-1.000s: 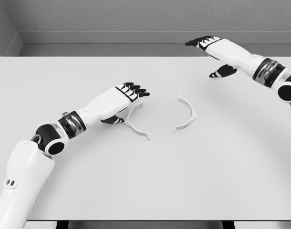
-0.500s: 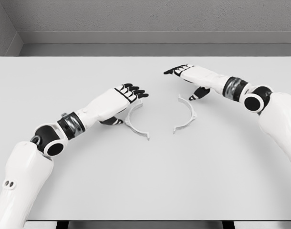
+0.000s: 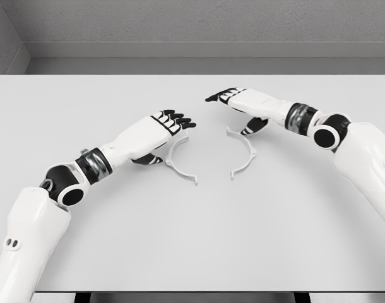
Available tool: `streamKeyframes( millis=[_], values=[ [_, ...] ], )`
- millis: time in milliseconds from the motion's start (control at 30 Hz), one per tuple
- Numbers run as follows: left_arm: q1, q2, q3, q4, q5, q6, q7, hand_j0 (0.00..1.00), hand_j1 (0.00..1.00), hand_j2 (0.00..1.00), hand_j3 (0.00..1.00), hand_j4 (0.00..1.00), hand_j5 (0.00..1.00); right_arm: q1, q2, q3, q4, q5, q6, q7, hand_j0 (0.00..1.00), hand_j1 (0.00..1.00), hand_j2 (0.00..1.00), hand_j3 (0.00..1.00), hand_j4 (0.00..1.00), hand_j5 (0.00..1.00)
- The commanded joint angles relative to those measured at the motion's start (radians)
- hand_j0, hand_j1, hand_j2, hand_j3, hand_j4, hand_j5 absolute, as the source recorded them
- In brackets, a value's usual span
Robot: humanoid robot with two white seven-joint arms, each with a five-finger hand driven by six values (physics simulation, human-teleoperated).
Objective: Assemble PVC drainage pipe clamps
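Near the clamp halves, I keep both hands, fingers apart and empty, level before joining

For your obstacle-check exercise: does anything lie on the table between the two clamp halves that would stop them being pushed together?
Nothing visible does. The left clamp half and right clamp half face each other across bare table.

Single head view, angled down over the table, seemingly fairly near.
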Motion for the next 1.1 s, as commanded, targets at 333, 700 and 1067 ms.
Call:
streamKeyframes(
  millis=[333, 700, 1067],
  values=[
    [-0.008, -0.009, -0.007, 0.010, 0.001, 0.001, 0.001, 1.00, 1.00, 1.00, 1.00, 1.00, 1.00, -0.009, -0.169, -0.232, -0.053, -0.026, -0.064, 0.022, 1.00, 1.00, 1.00, 1.00, 1.00, 1.00],
    [-0.009, -0.035, -0.031, 0.012, -0.001, 0.001, -0.001, 1.00, 1.00, 1.00, 1.00, 1.00, 1.00, 0.218, -0.466, -0.227, -0.390, -0.259, -0.064, 0.283, 1.00, 1.00, 1.00, 1.00, 1.00, 1.00],
    [-0.009, -0.063, -0.039, 0.004, -0.001, 0.001, -0.001, 1.00, 1.00, 1.00, 1.00, 1.00, 1.00, 0.238, -0.441, -0.299, -0.433, -0.288, -0.064, 0.357, 1.00, 1.00, 1.00, 1.00, 1.00, 1.00]
  ],
)
